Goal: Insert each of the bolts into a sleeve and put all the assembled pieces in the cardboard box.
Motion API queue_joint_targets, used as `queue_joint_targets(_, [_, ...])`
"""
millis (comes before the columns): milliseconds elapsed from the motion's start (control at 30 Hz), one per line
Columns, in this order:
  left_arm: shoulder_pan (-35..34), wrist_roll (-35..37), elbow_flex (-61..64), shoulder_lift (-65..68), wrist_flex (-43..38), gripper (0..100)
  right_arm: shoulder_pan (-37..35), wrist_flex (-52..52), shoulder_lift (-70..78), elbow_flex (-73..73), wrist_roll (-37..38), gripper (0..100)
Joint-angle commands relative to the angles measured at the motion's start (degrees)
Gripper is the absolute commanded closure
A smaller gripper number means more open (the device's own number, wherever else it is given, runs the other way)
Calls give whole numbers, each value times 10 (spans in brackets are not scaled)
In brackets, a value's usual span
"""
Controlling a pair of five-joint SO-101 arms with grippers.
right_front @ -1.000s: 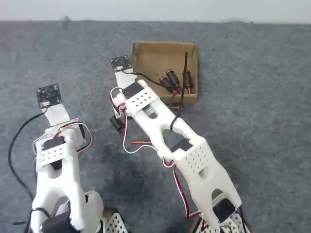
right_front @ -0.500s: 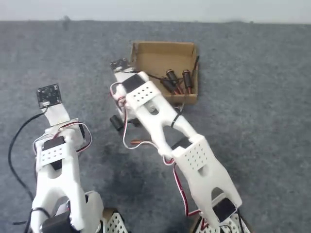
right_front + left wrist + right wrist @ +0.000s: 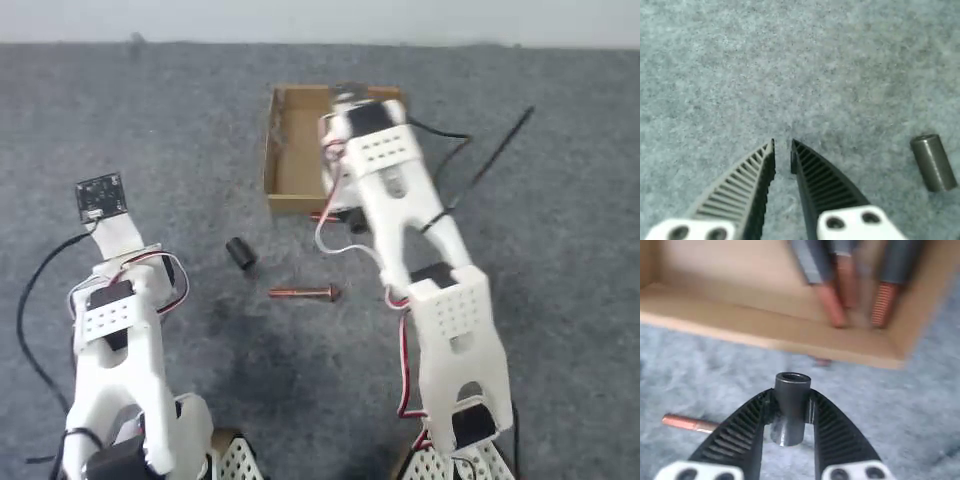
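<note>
1. On the grey carpet I log three loose items. Two bolts lie flat, and one loose sleeve sits near them but apart, on the left arm's side.
2. Cardboard box: one, beyond all three loose items. In my high view the right arm is stretched over it.
3. Assembled pieces inside the box: I count three, side by side at one end. They are blurred, so the count is tentative.
4. Right gripper: clamped on one held sleeve, its bore facing the box, just outside the near wall.
5. Left gripper: jaws narrow, all but closed, with nothing between them. It sits over the carpet, with the loose sleeve off to one side.
</note>
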Motion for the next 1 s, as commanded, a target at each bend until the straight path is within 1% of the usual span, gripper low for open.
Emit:
queue_joint_targets(0, [0, 0, -26, -4, -17, 945, 37, 17, -76, 28, 9, 991])
queue_joint_targets(167, [0, -1, -26, -4, -17, 945, 73, -34, -125, 137, 9, 991])
queue_joint_targets(367, [0, -1, -26, -3, -17, 945, 92, -126, -242, 314, 11, 991])
queue_joint_targets(500, [0, -1, -26, -3, -17, 945, 123, -180, -303, 422, 15, 991])
queue_joint_targets(733, [1, -1, -26, -3, -17, 945, 188, -247, -371, 575, 64, 991])
queue_joint_targets(967, [2, -1, -26, -3, -17, 945, 233, -353, -429, 722, 118, 983])
